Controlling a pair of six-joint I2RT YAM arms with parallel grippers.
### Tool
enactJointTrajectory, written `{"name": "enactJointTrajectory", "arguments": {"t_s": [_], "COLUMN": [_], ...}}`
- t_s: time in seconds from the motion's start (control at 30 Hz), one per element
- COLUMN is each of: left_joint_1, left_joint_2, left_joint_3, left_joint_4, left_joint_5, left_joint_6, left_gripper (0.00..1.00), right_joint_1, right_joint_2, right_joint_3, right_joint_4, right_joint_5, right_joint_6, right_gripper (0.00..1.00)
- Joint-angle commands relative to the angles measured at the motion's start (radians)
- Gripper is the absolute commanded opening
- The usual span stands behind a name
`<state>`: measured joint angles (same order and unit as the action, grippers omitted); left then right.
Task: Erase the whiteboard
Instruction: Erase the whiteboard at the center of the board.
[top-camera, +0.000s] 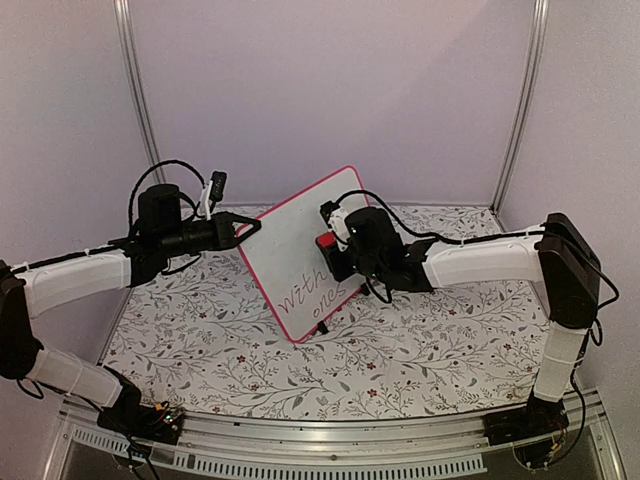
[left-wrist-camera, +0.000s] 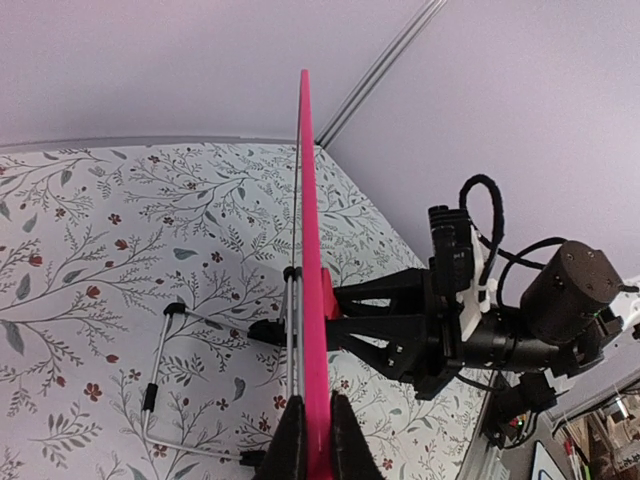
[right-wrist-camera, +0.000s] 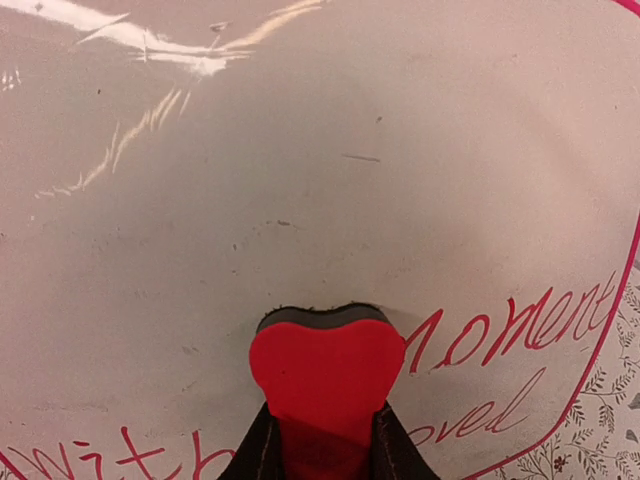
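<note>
The whiteboard (top-camera: 296, 243), white with a thin pink frame, stands tilted on the floral table with red handwriting on its lower part. My left gripper (top-camera: 250, 228) is shut on its left edge. In the left wrist view the board (left-wrist-camera: 310, 250) is seen edge-on, and that gripper (left-wrist-camera: 318, 440) pinches the pink frame. My right gripper (top-camera: 335, 250) is shut on a red eraser (top-camera: 326, 242) pressed against the board's face. In the right wrist view the heart-shaped eraser (right-wrist-camera: 325, 365) sticks out of the gripper (right-wrist-camera: 325, 445) onto the board (right-wrist-camera: 300, 150), left of the word "moment".
A floral cloth (top-camera: 420, 340) covers the table. A wire stand (left-wrist-camera: 160, 370) props the board from behind. Plain walls and metal posts (top-camera: 520, 110) close off the back and sides. The right arm's wrist (left-wrist-camera: 470, 330) is close on the board's front side.
</note>
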<state>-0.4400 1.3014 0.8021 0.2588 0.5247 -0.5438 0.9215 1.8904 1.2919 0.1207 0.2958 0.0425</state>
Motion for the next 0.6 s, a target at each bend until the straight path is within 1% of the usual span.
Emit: {"name": "enactJointTrajectory", "arguments": {"t_s": [0.0, 0.57], "left_joint_1": [-0.022, -0.023], "left_joint_2": [-0.034, -0.034], "left_joint_3": [-0.001, -0.001], "left_joint_4": [0.038, 0.039], "left_joint_5": [0.123, 0.12], "left_joint_6": [-0.012, -0.013], "left_gripper": [0.0, 0.0], "right_joint_1": [-0.009, -0.009], "right_joint_2": [0.015, -0.018], "right_joint_3": [-0.078, -0.184], "right_joint_4": [-0.02, 0.024], "right_joint_5": [-0.034, -0.037], "right_joint_6": [0.032, 0.064], "right_gripper": [0.23, 0.23]}}
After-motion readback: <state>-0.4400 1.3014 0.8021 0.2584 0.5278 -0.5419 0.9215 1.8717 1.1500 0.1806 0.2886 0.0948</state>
